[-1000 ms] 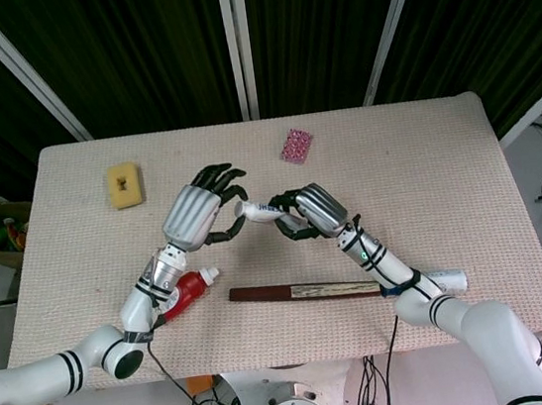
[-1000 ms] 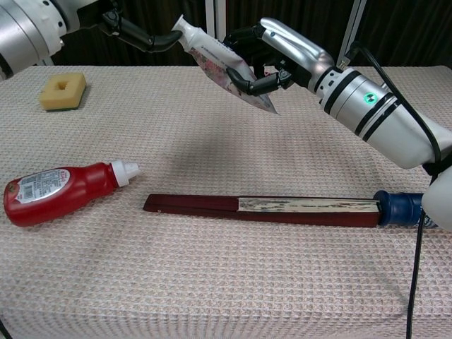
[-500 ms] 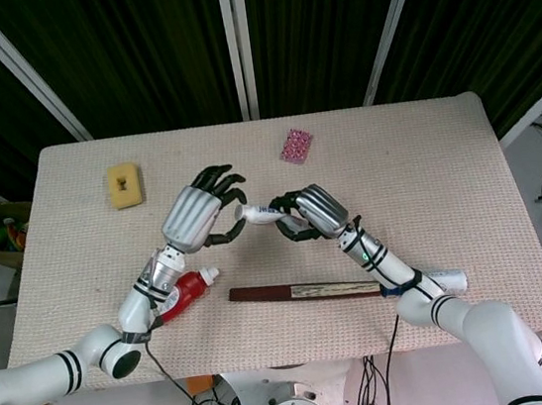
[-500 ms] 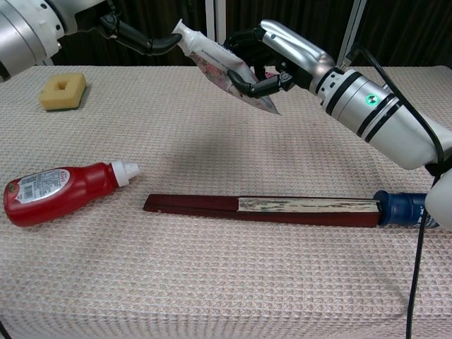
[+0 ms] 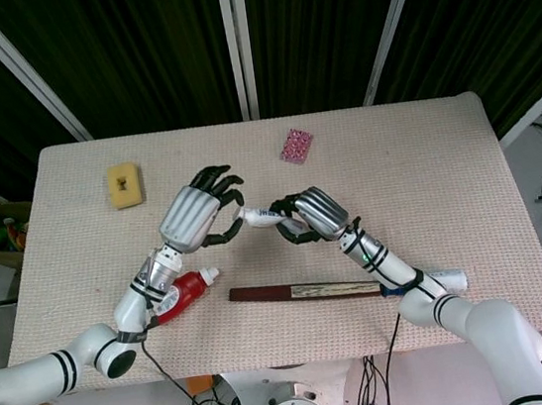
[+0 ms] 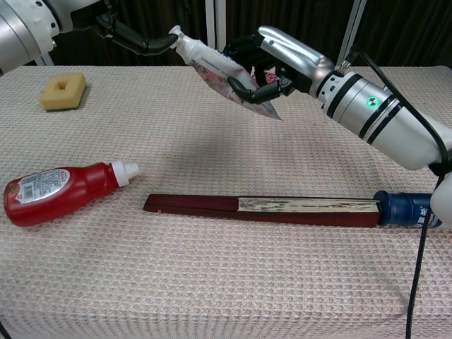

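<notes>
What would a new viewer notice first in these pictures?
Above the table's middle, the right hand grips a white flower-printed squeeze tube, and the left hand's fingertips touch its cap. Below lie a long dark-red folded fan and, at left, a red sauce bottle on its side.

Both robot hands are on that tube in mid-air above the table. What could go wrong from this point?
1. The tube hangs above the table, gripped by the right robot hand while the left robot hand touches only its cap end with its fingertips; a mistimed release could drop it.
2. The tube tilts with its flat end down, so it might slide out of the grip.
3. If it falls, it may land by the folded fan or the ketchup bottle and knock them.
</notes>
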Robot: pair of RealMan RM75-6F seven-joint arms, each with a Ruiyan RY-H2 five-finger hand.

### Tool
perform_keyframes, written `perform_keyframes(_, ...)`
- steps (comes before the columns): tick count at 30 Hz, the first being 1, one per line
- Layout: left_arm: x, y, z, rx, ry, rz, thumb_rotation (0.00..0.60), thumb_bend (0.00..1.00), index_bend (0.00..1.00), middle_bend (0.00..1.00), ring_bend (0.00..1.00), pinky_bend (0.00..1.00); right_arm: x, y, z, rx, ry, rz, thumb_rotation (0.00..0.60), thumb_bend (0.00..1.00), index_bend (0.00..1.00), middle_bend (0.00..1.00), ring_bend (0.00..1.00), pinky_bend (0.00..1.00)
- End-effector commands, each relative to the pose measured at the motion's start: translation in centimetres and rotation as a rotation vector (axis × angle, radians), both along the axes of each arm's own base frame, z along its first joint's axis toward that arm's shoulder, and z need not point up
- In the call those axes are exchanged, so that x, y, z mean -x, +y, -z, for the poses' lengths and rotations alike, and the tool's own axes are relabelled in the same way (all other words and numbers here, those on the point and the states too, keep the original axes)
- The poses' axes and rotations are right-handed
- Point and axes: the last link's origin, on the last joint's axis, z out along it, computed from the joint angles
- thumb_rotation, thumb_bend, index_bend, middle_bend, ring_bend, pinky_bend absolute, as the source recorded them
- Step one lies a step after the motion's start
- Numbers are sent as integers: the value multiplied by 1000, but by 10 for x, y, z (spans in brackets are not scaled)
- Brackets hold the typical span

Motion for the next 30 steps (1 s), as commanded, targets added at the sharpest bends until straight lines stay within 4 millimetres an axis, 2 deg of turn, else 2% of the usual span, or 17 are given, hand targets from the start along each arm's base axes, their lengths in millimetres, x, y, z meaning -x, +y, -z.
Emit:
perform_keyframes(1, 0, 0, 0, 0, 6, 4, 482, 498, 514, 257, 127, 169, 1, 1, 0, 2, 9, -5, 600, 809, 882, 738, 582, 786)
perform_keyframes(11, -1, 1, -6, -9, 31, 18, 485, 498, 507, 257, 127, 168, 1, 5, 0, 10, 42, -32, 600, 808, 892, 743, 582, 786)
perform_keyframes(20, 4, 1, -5, -1, 38, 6, 485, 498, 409, 247, 127, 165, 1, 7, 0, 14, 45, -44, 600, 808, 894, 744, 582, 786)
perform_keyframes(30, 6, 3, -3, 1, 37, -5, 482, 495, 374, 242, 127, 165, 3, 11, -1, 9, 39, -59, 600, 808, 901, 747, 582, 786)
